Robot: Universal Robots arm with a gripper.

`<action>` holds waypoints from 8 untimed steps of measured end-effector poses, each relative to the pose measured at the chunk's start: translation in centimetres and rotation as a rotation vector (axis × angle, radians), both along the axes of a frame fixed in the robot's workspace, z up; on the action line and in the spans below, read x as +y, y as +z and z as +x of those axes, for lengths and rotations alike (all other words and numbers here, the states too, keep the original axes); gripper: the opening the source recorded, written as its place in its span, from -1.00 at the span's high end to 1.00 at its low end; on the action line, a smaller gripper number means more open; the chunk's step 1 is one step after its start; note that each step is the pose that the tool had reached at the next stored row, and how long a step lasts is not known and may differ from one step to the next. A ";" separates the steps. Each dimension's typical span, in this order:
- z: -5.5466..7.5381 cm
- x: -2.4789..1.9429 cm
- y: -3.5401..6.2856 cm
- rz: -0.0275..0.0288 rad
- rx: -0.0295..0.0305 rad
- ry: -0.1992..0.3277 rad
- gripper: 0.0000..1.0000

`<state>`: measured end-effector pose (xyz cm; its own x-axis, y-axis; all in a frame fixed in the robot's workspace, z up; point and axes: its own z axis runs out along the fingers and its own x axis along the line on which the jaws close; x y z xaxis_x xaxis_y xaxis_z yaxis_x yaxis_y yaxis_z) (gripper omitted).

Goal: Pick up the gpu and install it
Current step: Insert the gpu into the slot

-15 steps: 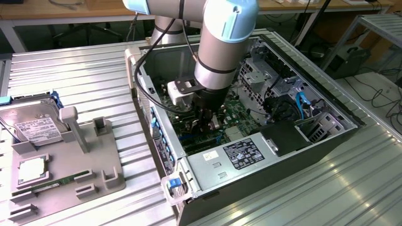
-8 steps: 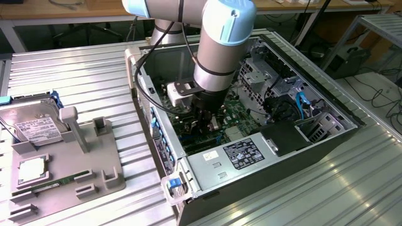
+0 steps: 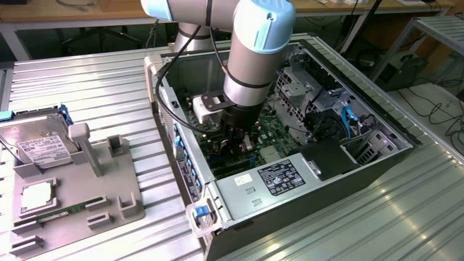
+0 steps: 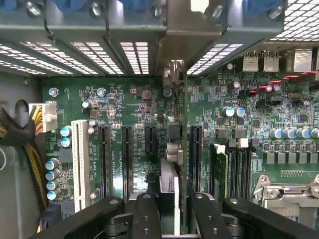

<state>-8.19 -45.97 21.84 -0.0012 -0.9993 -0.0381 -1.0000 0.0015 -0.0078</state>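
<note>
The gpu [image 4: 175, 164], thin, stiff and apparently fragile, is gripped edge-on by the jaws over the motherboard [image 4: 129, 107].

1 gpu [image 4: 182, 149], 1 hard drive [image 3: 40, 142]

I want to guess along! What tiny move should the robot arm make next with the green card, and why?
Probably ease straight down a little. The gripper has its jaws shut on the gpu, which stands on edge over the motherboard inside the open computer case, among the long black slots. Whether it is seated cannot be told, so a gentle press looks safest.
</note>
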 end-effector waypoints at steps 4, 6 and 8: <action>0.0 -0.06 0.26 -0.0044 0.0017 0.000 0.17; 0.0 -0.07 1.14 -0.0051 0.0003 0.000 0.17; 0.0 -0.07 2.07 -0.0048 -0.0008 0.000 0.17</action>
<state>-8.22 -46.04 23.91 -0.0012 -0.9994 -0.0333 -1.0000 0.0015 -0.0086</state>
